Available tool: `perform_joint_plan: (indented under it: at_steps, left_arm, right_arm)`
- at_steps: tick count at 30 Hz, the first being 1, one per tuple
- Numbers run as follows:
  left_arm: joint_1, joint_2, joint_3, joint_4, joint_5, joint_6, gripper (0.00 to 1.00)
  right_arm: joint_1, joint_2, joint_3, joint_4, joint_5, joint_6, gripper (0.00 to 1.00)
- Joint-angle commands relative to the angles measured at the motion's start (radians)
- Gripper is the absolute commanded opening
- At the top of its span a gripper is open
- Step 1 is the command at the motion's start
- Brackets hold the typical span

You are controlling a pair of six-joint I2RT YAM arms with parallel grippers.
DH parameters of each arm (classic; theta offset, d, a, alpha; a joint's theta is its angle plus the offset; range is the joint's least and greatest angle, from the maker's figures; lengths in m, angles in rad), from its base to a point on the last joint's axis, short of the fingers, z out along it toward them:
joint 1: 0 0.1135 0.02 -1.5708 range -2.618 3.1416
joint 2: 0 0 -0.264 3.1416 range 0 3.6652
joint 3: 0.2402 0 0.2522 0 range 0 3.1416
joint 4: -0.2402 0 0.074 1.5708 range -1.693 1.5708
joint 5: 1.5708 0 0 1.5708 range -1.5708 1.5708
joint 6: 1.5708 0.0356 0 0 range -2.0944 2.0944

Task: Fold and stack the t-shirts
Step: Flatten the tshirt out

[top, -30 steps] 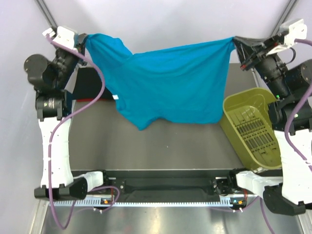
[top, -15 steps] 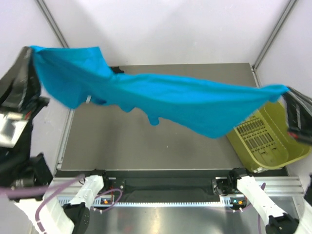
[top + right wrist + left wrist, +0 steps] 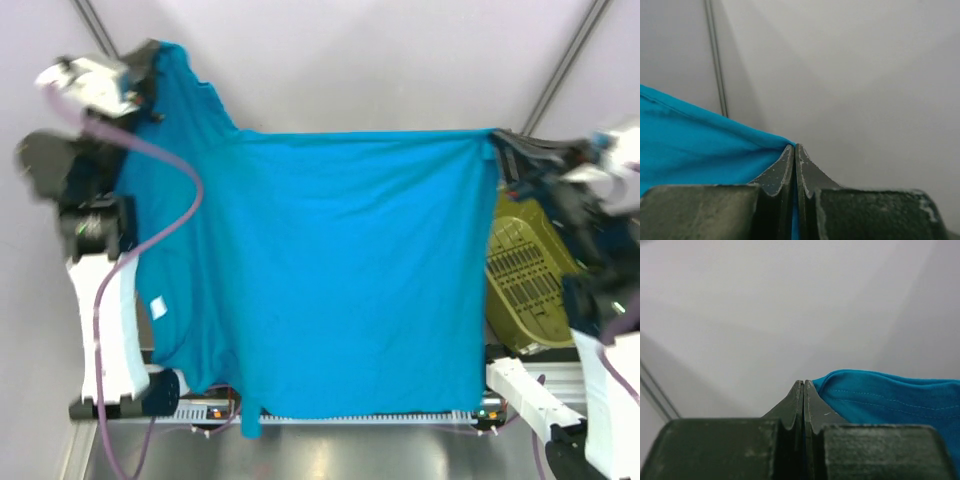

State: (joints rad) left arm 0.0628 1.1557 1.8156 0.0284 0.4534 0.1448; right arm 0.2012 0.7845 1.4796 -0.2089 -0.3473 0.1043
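Observation:
A bright teal-blue t-shirt [image 3: 340, 270] is stretched wide between both arms and billows over most of the table, its hem reaching the near rail. A small white label [image 3: 158, 307] shows on its left side. My left gripper [image 3: 150, 60] is raised at the far left, shut on one upper corner of the cloth. In the left wrist view the left gripper [image 3: 803, 384] has its jaws pressed together, with the teal t-shirt [image 3: 890, 402] running off to the right. My right gripper [image 3: 497, 145] pinches the opposite corner. In the right wrist view the right gripper [image 3: 795, 146] has the teal t-shirt [image 3: 695, 155] caught between its jaws.
A yellow-green plastic bin [image 3: 525, 285] stands tilted at the right, partly behind the shirt's edge. The black rail [image 3: 500, 405] with the arm bases runs along the near edge. Pale walls close the back and sides. The spread cloth hides the table surface.
The shirt first hung stretched at the back, then swung up toward the camera. It now fans out flat and wide over the table, still held by both grippers.

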Motion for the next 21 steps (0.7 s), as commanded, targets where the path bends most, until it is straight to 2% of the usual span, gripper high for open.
perform_joint_plan:
  at_steps: [1,3,5,8,14,18,21]
  left_arm:
    - [0.002,0.079,-0.162,0.120,0.059,-0.031,0.00]
    - [0.002,0.108,-0.287,0.171,0.050,-0.033,0.00]
    - [0.002,0.143,-0.382,0.249,0.041,-0.034,0.00]
    - [0.002,0.252,-0.453,0.295,0.039,-0.027,0.00]
    - [0.000,0.537,-0.484,0.396,0.018,0.012,0.00]
    - [0.000,0.644,-0.449,0.444,0.036,0.053,0.00]
    - [0.002,0.682,-0.458,0.501,0.039,0.110,0.00]
  right_arm:
    - [0.009,0.059,-0.151,0.092,0.057,-0.066,0.00]
    - [0.009,0.091,-0.249,0.146,0.057,-0.083,0.00]
    - [0.009,0.148,-0.313,0.268,0.073,-0.086,0.00]
    - [0.009,0.264,-0.406,0.431,0.119,-0.097,0.00]
    - [0.009,0.605,-0.313,0.558,0.077,-0.167,0.00]
    - [0.004,0.879,-0.171,0.543,0.090,-0.219,0.00]
    - [-0.008,0.990,-0.091,0.556,0.093,-0.229,0.00]
